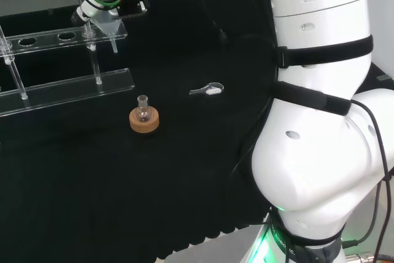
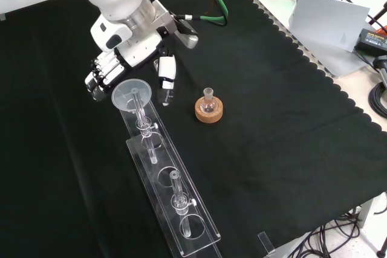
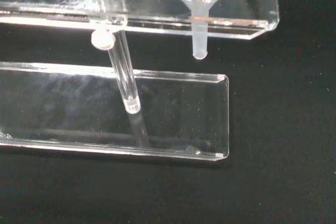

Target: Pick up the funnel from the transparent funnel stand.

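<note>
One funnel (image 2: 131,93) seated in the end hole of the clear stand (image 2: 181,209), just below the hand (image 2: 106,70), fingers open and empty, thumb apart, poised for grasping.

The head camera looks from behind the arm across the black cloth toward the clear plastic two-tier funnel stand (image 1: 68,84); the front camera looks down on it (image 2: 166,179) from the opposite side; the wrist camera sits close beside its end (image 3: 173,114).
</note>
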`<state>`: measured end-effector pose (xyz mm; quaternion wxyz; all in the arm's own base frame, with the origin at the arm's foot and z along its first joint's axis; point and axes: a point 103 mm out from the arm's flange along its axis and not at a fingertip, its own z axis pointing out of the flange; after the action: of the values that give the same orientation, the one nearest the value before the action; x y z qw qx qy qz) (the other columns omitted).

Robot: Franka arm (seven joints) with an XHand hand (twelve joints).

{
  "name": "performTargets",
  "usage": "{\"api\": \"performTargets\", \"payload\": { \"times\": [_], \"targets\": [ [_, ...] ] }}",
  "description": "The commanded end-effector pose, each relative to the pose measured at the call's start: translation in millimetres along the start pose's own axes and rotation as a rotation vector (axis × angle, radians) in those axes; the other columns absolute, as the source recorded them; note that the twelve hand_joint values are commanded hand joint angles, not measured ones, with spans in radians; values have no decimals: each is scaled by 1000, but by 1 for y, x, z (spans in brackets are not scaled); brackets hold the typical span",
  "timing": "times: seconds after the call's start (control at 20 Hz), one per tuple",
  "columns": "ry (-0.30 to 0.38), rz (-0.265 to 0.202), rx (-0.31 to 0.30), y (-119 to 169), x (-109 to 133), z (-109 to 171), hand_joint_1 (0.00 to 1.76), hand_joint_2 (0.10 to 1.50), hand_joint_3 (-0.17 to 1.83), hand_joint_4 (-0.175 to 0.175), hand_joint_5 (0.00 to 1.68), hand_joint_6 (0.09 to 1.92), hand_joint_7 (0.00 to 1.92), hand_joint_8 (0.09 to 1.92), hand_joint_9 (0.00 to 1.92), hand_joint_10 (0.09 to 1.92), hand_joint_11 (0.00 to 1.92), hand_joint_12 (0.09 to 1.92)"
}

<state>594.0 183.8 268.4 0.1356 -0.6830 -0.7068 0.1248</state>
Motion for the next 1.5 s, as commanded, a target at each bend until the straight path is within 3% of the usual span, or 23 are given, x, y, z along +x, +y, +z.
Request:
{"api": "performTargets", "payload": {
  "times": [0.05,0.2,0.4,0.55,1.5],
  "targets": [
    [23,-2,29,-1,1,8,398,736,1,-7,0,87,29,87,19,87,0,962],
    [65,-5,-16,-2,0,9,415,740,2,-12,0,87,86,87,88,87,0,1157],
    [77,-7,-52,-2,-3,10,466,745,2,-20,13,87,105,334,16,583,0,1371],
    [71,-2,-47,0,-4,10,485,747,2,-26,56,87,88,546,1,720,0,1417],
    [35,2,-22,11,-13,16,489,747,2,-32,72,87,53,606,0,760,0,1431]
  ]
}}
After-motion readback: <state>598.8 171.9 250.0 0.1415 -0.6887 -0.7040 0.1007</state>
